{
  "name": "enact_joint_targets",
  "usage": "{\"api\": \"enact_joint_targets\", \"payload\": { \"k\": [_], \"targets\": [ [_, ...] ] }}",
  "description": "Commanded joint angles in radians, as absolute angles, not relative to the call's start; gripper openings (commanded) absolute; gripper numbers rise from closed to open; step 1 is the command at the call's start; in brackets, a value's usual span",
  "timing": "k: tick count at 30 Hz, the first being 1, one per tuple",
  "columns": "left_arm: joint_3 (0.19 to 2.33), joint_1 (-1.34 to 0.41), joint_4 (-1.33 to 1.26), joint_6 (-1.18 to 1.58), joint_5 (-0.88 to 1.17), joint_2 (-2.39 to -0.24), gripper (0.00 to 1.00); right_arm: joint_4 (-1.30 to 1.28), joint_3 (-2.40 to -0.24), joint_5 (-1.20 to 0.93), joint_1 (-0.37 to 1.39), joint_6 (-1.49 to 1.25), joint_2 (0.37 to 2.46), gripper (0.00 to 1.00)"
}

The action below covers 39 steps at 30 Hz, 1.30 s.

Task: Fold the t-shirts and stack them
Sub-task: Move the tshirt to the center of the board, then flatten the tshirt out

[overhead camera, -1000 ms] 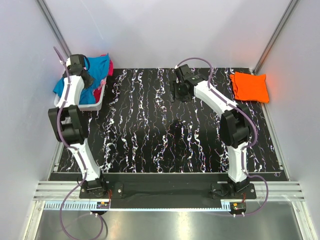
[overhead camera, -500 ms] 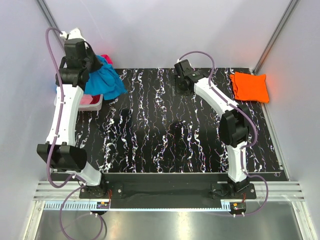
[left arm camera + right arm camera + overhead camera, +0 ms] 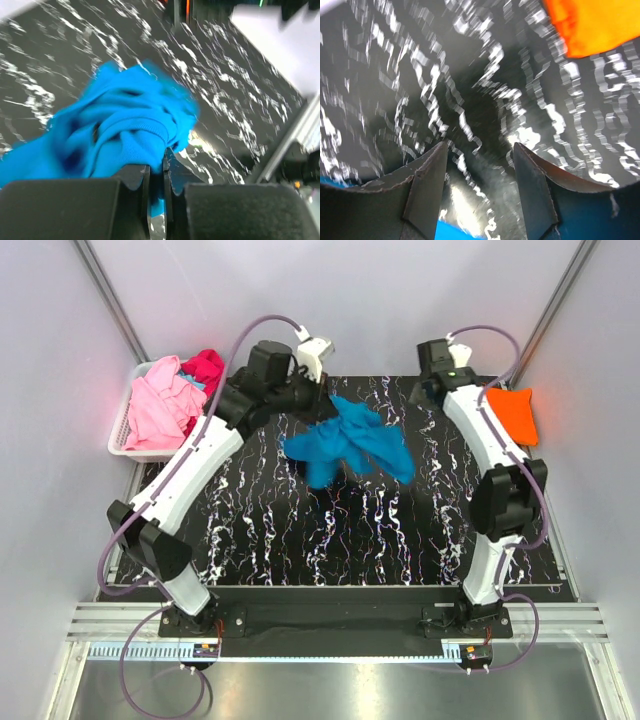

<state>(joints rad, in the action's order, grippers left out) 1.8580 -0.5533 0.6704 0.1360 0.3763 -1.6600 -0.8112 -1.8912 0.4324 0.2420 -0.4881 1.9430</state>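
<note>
Top view, left tool: the left tool (image 3: 316, 406) is clamped on a bunched edge of the turquoise tee (image 3: 352, 445), held above the rear middle of the desk (image 3: 300, 540).
Top view, tee: it hangs crumpled, with its long axis running from the grip out to the right and toward the near side. The free end lies on the right arm's side.
Top view, right tool: the right tool (image 3: 428, 392) hovers at the rear of the desk, between the turquoise tee and the folded orange tee (image 3: 518, 415). It is near the hanging cloth but apart from it.
Top view, remaining tees: the pink tee (image 3: 160, 405) and the magenta tee (image 3: 205, 368) sit in the basket (image 3: 120, 438) at the far left.
Left wrist view: the jaws are pressed together on a rolled hem of the turquoise tee (image 3: 125, 127), and the cloth balloons away from the tool over the desk (image 3: 225, 75).
Right wrist view: the right tool (image 3: 479, 152) has its fingers apart with nothing between them. There is dark desk (image 3: 470, 90) below and the orange tee (image 3: 590, 25) in the upper right corner.
Judgement: the right arm is the nearer one to catch the free end, which lies to its left.
</note>
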Motion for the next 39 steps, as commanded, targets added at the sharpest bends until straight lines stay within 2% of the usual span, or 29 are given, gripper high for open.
{"api": "enact_joint_targets", "payload": {
  "k": [1,2,3,4,5,6,8,13,16,20,23,24,26,32,39],
  "targets": [
    [1.838,-0.561,0.641,0.104,0.345,-1.600,0.07,-0.799,-1.901,0.508,0.187,-0.519,1.829,0.63],
    [1.823,-0.561,0.635,0.119,0.289,-1.559,0.07,-0.799,-1.901,0.509,0.167,-0.515,1.815,0.63],
    [1.769,-0.561,0.620,0.155,0.146,-1.536,0.25,-0.796,-1.901,0.505,0.160,-0.502,1.810,0.63],
    [1.734,-0.561,0.598,0.179,0.044,-1.508,0.63,-0.795,-1.901,0.491,0.153,-0.496,1.809,0.63],
    [1.698,-0.561,0.574,0.220,-0.088,-1.459,0.90,-0.796,-1.898,0.486,0.155,-0.492,1.806,0.63],
    [1.640,-0.558,0.571,0.274,-0.291,-1.444,0.99,-0.789,-1.893,0.471,0.155,-0.483,1.802,0.63],
    [1.579,-0.542,0.589,0.343,-0.452,-1.411,0.99,-0.787,-1.879,0.436,0.155,-0.488,1.802,0.63],
    [1.523,-0.528,0.637,0.459,-0.489,-1.405,0.99,-0.781,-1.842,0.306,0.155,-0.468,1.818,0.61],
    [1.534,-0.525,0.637,0.454,-0.327,-1.468,0.99,-0.778,-1.781,0.183,0.158,-0.440,1.816,0.61],
    [1.595,-0.529,0.635,0.465,0.051,-1.580,0.99,-0.765,-1.657,0.100,0.184,-0.463,1.786,0.60],
    [1.603,-0.532,0.623,0.498,0.151,-1.652,0.91,-0.747,-1.557,0.078,0.213,-0.492,1.763,0.60],
    [1.605,-0.532,0.621,0.503,0.164,-1.667,0.85,-0.738,-1.537,0.065,0.218,-0.497,1.760,0.60],
    [1.611,-0.532,0.606,0.508,0.210,-1.716,0.83,-0.733,-1.493,0.031,0.230,-0.503,1.766,0.59],
    [1.687,-0.532,0.594,0.502,0.275,-1.882,0.82,-0.718,-1.450,-0.051,0.239,-0.494,1.784,0.59],
    [1.721,-0.531,0.588,0.503,0.291,-1.973,0.82,-0.730,-1.454,-0.086,0.241,-0.482,1.827,0.60]
  ]
}}
